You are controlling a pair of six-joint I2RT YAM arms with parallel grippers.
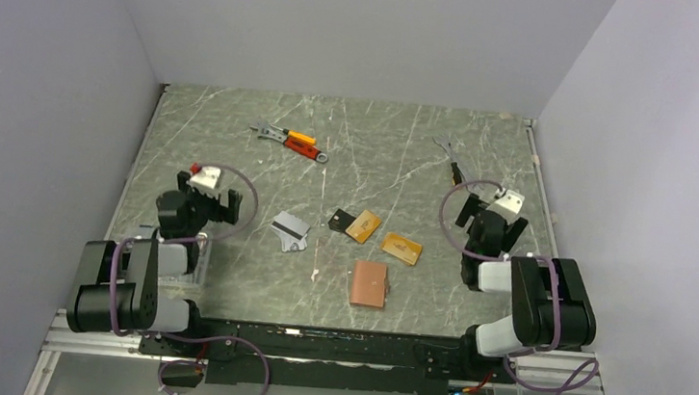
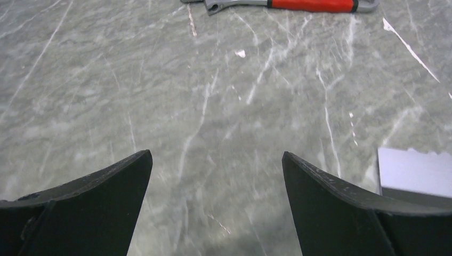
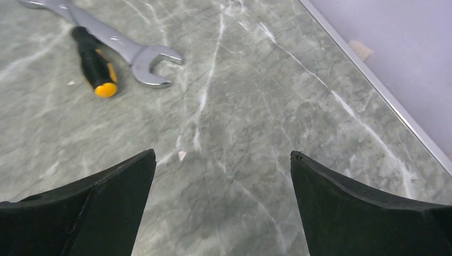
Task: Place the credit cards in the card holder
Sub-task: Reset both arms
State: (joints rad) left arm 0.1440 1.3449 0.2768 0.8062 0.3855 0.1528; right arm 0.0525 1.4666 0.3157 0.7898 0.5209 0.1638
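Both grippers spread wide, holding nothing.
Card holder (image 1: pixel 368 284) lies between left gripper (image 1: pixel 214 206) and right gripper (image 1: pixel 491 216), apart from both. Beyond it: silver-grey card (image 1: pixel 289 229) leftward, black card (image 1: pixel 341 219), two orange-gold cards (image 1: pixel 363 226) (image 1: pixel 401 248).

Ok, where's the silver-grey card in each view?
Top external: silver-grey card just left of centre.
Left wrist: likely the same card, cut off at the right edge.
Right wrist: not in it.
Shared landmark: red-handled tool, beyond the card in top external, at the top edge in left wrist.
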